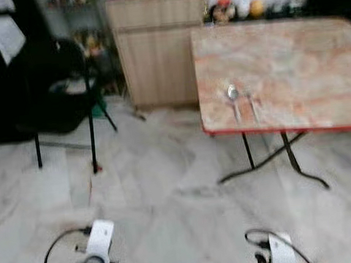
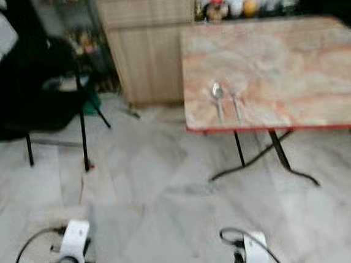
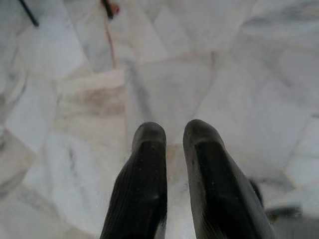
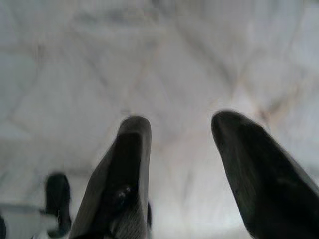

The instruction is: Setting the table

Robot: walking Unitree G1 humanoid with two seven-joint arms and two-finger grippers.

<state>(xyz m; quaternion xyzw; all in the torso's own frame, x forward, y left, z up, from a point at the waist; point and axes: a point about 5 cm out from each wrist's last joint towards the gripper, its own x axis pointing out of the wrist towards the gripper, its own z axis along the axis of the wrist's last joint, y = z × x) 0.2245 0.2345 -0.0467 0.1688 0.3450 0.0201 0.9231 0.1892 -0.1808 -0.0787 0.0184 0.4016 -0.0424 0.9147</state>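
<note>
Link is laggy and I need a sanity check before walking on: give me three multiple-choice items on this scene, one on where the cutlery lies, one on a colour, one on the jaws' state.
1. Where does the spoon lie?
A. on the floor
B. near the table's front edge, toward its left corner
C. on the cabinet

2. What colour is the trim along the table front edge?
A. red
B. blue
C. green

3. How do the right gripper jaws stand?
A. clamped on a spoon
B. clamped on a plate
C. apart, holding nothing

Answers: 1 B, the spoon sits beside a second utensil just back from the front edge. 2 A, a red strip runs under the marbled top. 3 C, floor tiles show through the gap in the right wrist view.
</note>
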